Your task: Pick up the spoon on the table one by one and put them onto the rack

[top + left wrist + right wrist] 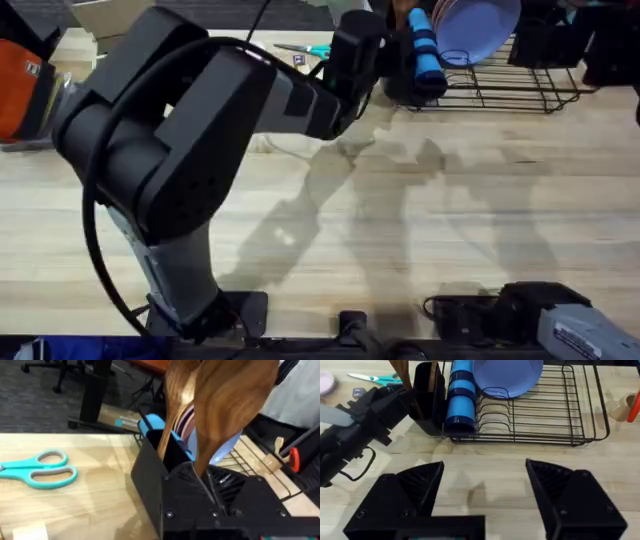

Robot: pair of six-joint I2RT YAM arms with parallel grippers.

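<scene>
Now left gripper pinching spoon over the rack caddy: lower straight before releasing; right gripper fingers spread, idle

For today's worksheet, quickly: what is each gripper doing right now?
Left gripper: shut on the spoon, over the rack's caddy.
Right gripper: open, holding nothing.
</scene>
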